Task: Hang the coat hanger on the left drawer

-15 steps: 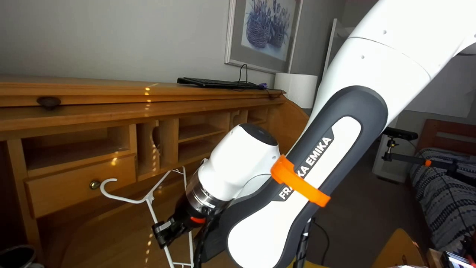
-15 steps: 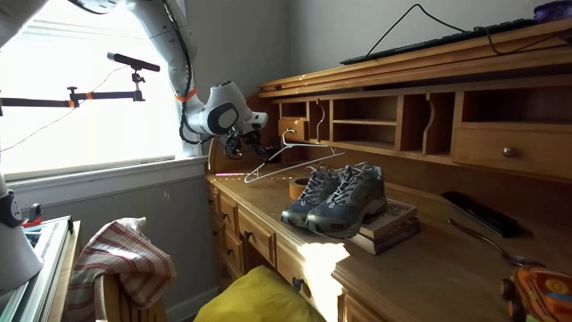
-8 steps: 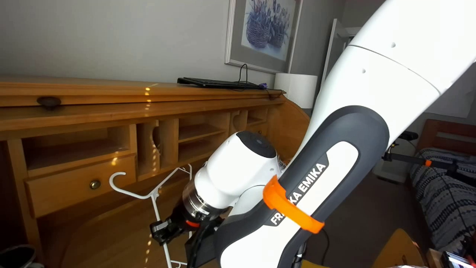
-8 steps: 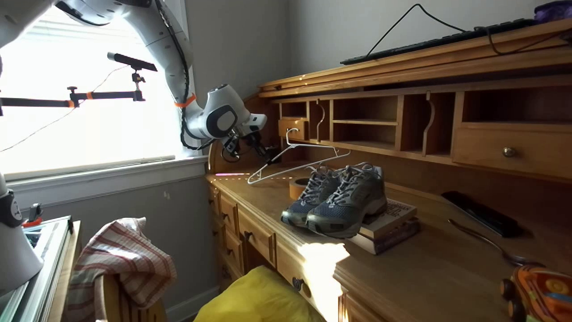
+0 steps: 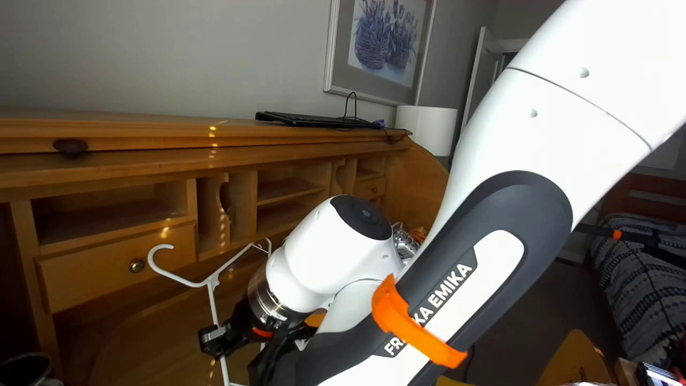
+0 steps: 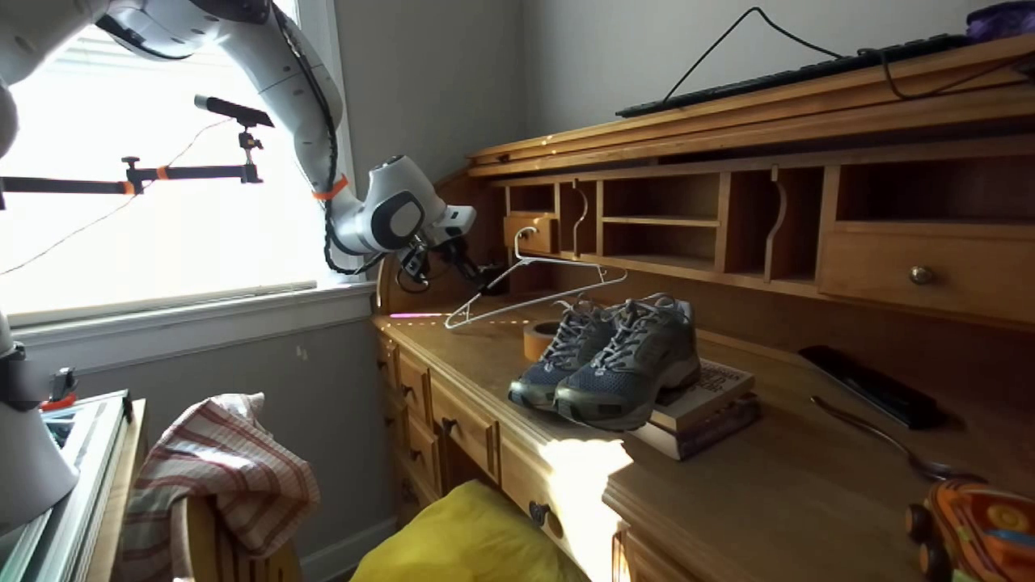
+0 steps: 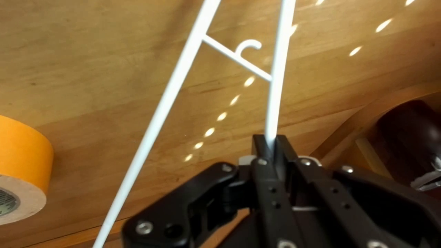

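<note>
Jaws pinching coat hanger (image 7: pixel 279 62) by 1 side; left drawer (image 5: pixel 99 272) closed, contents hidden.

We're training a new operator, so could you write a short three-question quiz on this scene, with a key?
1. Fill in two words: the gripper is closed on the white ...
2. True or false: in an exterior view, the knob of the left drawer shows left of the white hook.
3. Pick one: in the wrist view, the tape roll is A, blue; B, yellow-orange; C, green.
Key: 1. coat hanger; 2. true; 3. B.
</note>
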`<state>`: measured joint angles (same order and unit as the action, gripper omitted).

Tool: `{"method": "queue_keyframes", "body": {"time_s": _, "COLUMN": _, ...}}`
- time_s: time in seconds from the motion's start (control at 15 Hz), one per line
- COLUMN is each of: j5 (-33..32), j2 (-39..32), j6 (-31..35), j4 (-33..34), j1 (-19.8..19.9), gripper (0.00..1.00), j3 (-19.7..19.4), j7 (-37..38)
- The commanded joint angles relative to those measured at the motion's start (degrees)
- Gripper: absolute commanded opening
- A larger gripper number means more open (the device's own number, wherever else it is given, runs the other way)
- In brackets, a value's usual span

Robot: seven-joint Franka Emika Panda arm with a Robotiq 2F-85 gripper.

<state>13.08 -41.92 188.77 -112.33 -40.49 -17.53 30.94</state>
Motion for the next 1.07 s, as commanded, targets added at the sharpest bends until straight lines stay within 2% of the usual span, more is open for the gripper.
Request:
{"method": "queue_keyframes", "body": {"time_s": 0.0, "j5": 0.7, "j2": -1.8, "j6": 1.5, "j4": 2.2, "j1": -2.3, "gripper": 0.02, "j3": -2.0, "j7": 0.9}}
{"method": "queue_keyframes", "body": {"time_s": 0.8, "j5": 0.0, "j2": -6.3, "j6": 0.0, "j4": 10.1, "j1": -0.5, "gripper": 0.02, "j3": 0.6, "j7": 2.8}}
{"method": "queue_keyframes", "body": {"time_s": 0.87, "j5": 3.4, "j2": -6.8, "j6": -0.1, "j4": 11.0, "j1": -0.1, "gripper": 0.02, "j3": 1.7, "j7": -0.5}}
{"method": "queue_keyframes", "body": {"time_s": 0.93, "j5": 0.5, "j2": -7.3, "j6": -0.4, "j4": 11.6, "j1": 0.0, "gripper": 0.02, "j3": 1.3, "j7": 3.1}}
{"method": "queue_keyframes", "body": {"time_s": 1.0, "j5": 3.9, "j2": -7.8, "j6": -0.6, "j4": 12.5, "j1": 0.7, "gripper": 0.02, "j3": 2.7, "j7": -0.4}}
